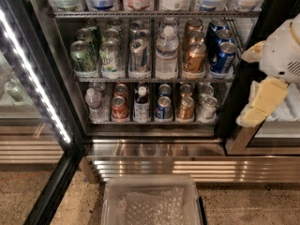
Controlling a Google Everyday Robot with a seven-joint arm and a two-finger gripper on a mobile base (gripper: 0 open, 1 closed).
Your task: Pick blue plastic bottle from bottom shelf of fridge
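Note:
The fridge stands with its glass door swung open to the left. On the bottom shelf, the blue plastic bottle stands upright in the third lane from the left. It is dark, with a white cap and a pale label. A red can is at its left and a blue can at its right. My gripper is at the right edge, outside the fridge and level with the bottom shelf. It is open and empty, well to the right of the bottle.
A small clear water bottle stands at the shelf's left end. A larger clear water bottle and several cans fill the rack above. The open door with its LED strip is at the left. A clear plastic bin sits on the floor below the steel base.

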